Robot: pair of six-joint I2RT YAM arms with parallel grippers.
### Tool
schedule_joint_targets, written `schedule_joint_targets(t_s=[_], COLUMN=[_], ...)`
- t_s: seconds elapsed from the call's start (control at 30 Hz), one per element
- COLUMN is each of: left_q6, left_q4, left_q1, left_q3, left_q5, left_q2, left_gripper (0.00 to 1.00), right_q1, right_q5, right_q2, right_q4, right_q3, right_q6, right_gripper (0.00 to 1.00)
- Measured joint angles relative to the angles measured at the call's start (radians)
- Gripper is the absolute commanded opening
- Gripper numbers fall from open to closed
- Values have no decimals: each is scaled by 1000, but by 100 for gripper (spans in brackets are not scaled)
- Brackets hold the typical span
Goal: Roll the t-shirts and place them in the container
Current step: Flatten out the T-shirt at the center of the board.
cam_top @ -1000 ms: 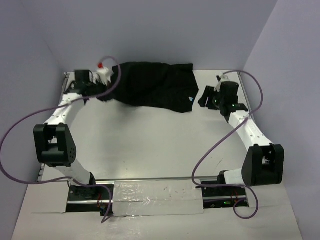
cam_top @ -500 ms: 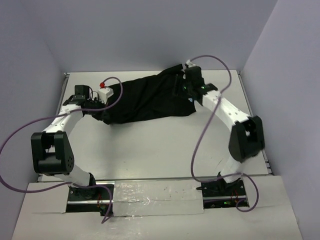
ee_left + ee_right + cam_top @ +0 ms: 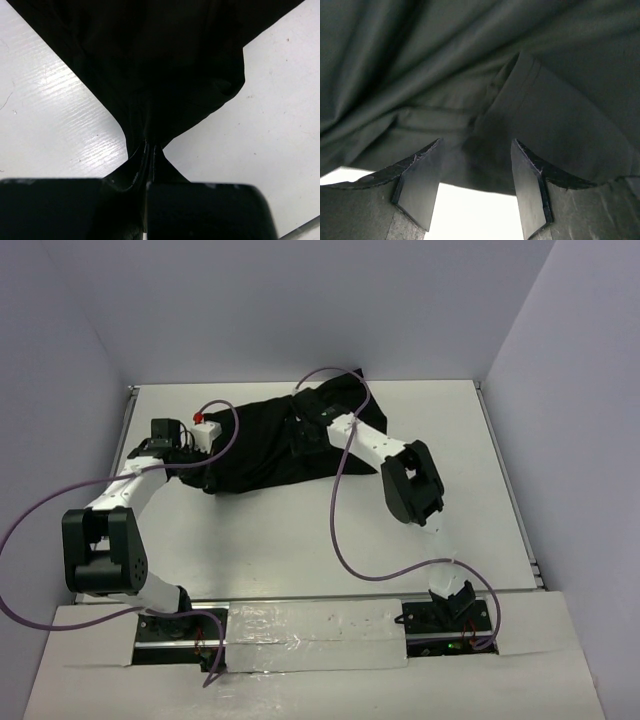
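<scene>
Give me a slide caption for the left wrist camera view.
Left gripper shut on a gathered corner of the black t-shirt, white table beneath.

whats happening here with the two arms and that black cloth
Two robot arms are working on a black t-shirt lying crumpled at the far side of the white table. The left pincer is shut on a pinch of fabric at its left end. The right pincer is open over the middle, jaws either side of a fold. No roll is formed yet.

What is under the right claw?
Crumpled black fabric t-shirt beneath the open right claw, with a strip of white table at its edge. Anything beneath the cloth is covered.
</scene>
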Motion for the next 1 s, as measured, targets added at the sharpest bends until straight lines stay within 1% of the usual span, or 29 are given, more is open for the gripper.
schedule_joint_targets(t_s=[0.07, 0.17, 0.27, 0.3, 0.37, 0.4, 0.43, 0.47, 0.5, 0.6, 0.7, 0.73, 0.77, 0.8, 0.87, 1.0], left_q6=[-10, -24, -30, -32, -34, -35, -36, -39, -41, -43, -31, -18, -2, 21, 96, 292], left_q4=[4, 7, 9, 9, 9, 9, 9, 9, 9, 9, 9, 9, 7, 0, -34, -172], left_q1=[0, 0, 0, 0, 0, 0, 0, 0, 0, 1, 9, 17, 28, 40, 58, 66], left_q3=[0, 0, 0, 0, 0, 0, 0, 0, 0, 0, 0, 0, 0, 0, 0, 0], left_q5=[-3, -8, -14, -16, -18, -18, -19, -19, -20, -22, -23, -23, -18, -10, 18, 89], left_q2=[0, 0, 0, 0, 0, 0, 0, 0, 0, 0, 0, 0, 0, 0, -5, -40], left_gripper=[0, 0, 0, 0, 0, 0, 0, 0, 0, 2, 27, 36, 48, 55, 63, 63], right_q1=[-3, -2, 0, 2, 5, 7, 9, 10, 11, 14, 14, 14, 15, 16, 18, 36], right_q5=[13, 39, 78, 89, 108, 116, 122, 127, 130, 149, 155, 155, 151, 148, 146, 135], right_q2=[48, 92, 106, 107, 107, 106, 105, 101, 92, 51, -16, -50, -100, -151, -274, -530], right_q4=[-26, -65, -101, -111, -123, -121, -119, -111, -103, -97, -74, -64, -51, -58, -46, -76], right_q3=[61, 108, 109, 106, 97, 86, 74, 51, 40, -17, -121, -170, -239, -296, -419, -590], right_q6=[-8, -19, -27, -29, -32, -33, -36, -32, -36, -34, -54, -63, -77, -89, -120, -171], right_gripper=[62, 61, 53, 45, 34, 23, 16, 3, 0, 0, 0, 0, 0, 0, 0, 0])
